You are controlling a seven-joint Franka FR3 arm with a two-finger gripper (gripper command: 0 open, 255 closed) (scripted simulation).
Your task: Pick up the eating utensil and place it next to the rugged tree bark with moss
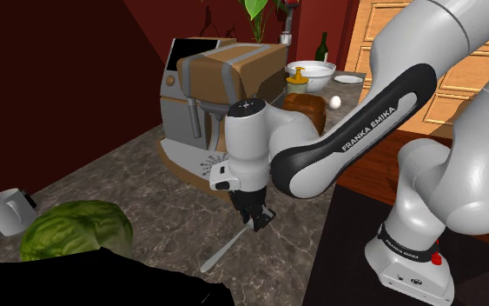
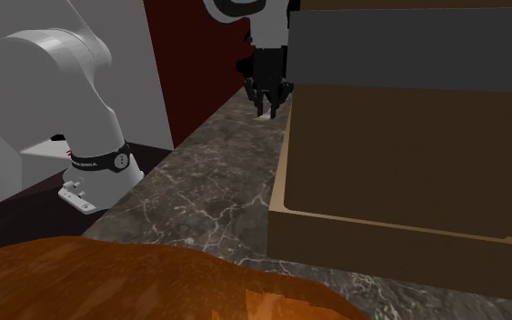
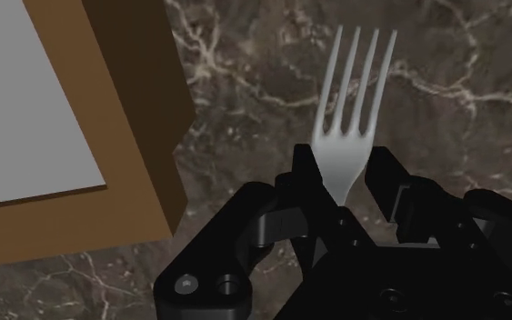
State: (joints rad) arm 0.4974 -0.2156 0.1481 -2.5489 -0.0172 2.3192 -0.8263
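Pinched at the neck: my black gripper [image 1: 258, 222] stands low over the marbled counter [image 1: 121, 178], fingers closed on the pale fork [image 3: 349, 118] just below its tines. The long handle runs out toward the counter's near edge, close by the brown-and-grey coffee machine [image 1: 208, 96]. With the hold so far off the fork's middle, I judge the handle's weight could swing it in the fingers or pull it free on the lift. The carry toward the brown lump [image 1: 305, 104] beyond the machine, which I take for the bark, passes near enough that a drooping handle might catch.
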